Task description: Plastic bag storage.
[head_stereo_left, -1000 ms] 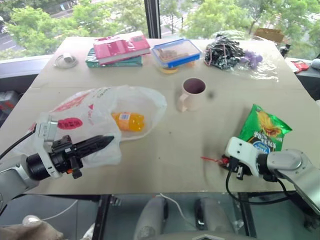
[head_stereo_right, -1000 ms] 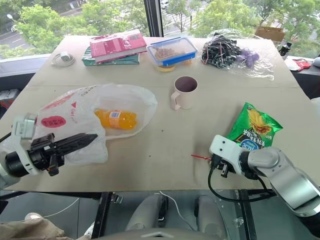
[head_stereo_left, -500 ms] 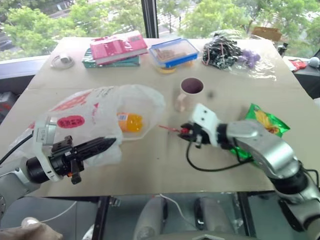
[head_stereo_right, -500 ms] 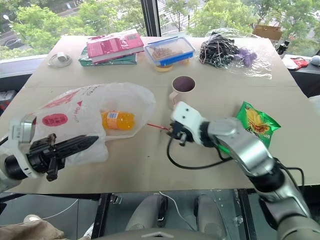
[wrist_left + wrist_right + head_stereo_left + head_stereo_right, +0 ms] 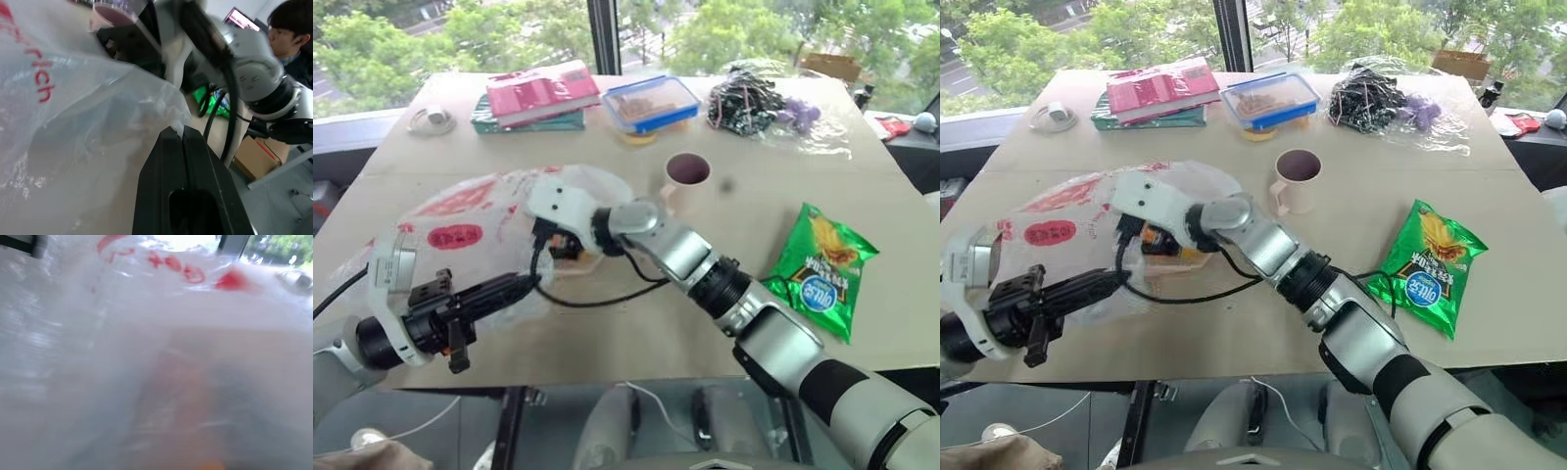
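left arm (image 5: 382,338): black cylindrical wrist, white camera block mounted on top
left gripper (image 5: 524,284): two tapered black fingers
right arm (image 5: 754,313): silver-grey shells, black joint rings, black cable looped alongside
right wrist (image 5: 563,204): white housing fitted

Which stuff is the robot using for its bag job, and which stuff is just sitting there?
For the job: plastic bag, left claw pinching its edge, right claw.

Just lying about: chips packet, cup, books, lunchbox, cords bag.

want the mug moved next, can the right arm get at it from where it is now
Probably yes: the mug stands free on the table, just beyond the right arm's elbow, but the right tool must first back out of the plastic bag.
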You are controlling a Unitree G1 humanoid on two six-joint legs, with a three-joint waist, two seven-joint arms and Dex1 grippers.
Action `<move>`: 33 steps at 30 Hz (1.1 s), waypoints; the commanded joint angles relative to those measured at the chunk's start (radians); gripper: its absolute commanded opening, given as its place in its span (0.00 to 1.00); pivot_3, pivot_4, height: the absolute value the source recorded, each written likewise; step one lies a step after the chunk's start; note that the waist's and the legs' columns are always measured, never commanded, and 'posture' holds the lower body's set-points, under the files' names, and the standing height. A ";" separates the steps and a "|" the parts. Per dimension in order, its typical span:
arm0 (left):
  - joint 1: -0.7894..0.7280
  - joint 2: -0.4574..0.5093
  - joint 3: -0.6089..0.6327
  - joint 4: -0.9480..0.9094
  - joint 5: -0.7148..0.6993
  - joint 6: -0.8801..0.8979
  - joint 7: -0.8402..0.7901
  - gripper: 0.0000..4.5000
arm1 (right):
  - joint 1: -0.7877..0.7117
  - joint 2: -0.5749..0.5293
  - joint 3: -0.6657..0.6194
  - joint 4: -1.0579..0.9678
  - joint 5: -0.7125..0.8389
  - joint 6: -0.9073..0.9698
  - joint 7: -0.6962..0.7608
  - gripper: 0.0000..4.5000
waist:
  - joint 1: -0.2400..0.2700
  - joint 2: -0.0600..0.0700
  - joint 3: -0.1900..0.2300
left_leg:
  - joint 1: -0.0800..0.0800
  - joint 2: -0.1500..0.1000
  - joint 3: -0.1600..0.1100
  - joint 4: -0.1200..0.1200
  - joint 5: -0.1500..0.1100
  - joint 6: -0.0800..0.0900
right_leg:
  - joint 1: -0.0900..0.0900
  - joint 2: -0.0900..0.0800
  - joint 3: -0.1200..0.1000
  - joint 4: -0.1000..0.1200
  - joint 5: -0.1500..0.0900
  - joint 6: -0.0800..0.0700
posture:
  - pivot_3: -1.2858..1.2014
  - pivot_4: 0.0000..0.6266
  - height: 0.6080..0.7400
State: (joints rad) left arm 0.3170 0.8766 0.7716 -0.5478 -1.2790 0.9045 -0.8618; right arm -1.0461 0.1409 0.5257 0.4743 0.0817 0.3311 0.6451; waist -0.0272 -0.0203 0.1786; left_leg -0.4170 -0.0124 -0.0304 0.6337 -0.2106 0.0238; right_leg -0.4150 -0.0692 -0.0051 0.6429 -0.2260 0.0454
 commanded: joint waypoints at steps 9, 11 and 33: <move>-0.038 -0.023 -0.007 0.014 -0.018 -0.027 0.074 0.00 | 0.296 -0.340 -0.173 -0.692 0.111 0.442 0.062 0.81 | 0.010 -0.001 -0.001 | 0.000 0.000 0.000 0.000 -0.001 0.006 | 0.000 0.000 0.000 0.001 -0.001 -0.001 | 0.52 0.24 1.00; -0.050 -0.023 -0.017 0.021 -0.016 -0.026 0.081 0.00 | 0.324 -0.350 -0.224 -0.771 0.137 0.586 0.009 0.81 | 0.008 0.000 -0.001 | 0.000 0.001 0.002 0.000 -0.001 0.006 | 0.000 0.000 0.001 0.001 -0.001 -0.001 | 0.52 0.24 1.00; -0.058 -0.007 -0.030 0.025 0.004 -0.030 0.101 0.00 | 0.313 -0.038 -0.438 -0.484 0.066 0.556 -0.447 0.69 | -0.013 0.000 -0.001 | 0.001 0.005 0.003 0.000 0.000 0.005 | 0.000 0.005 0.001 0.003 -0.002 -0.004 | 0.52 0.24 1.00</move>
State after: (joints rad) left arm 0.2568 0.8635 0.7052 -0.5002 -1.2770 0.8927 -0.7586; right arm -0.7326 0.1037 0.0810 -0.0103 0.1411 0.9444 0.1844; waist -0.0400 -0.0201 0.1780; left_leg -0.4156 -0.0074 -0.0272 0.6338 -0.2110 0.0289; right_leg -0.4155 -0.0640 -0.0037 0.6457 -0.2284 0.0412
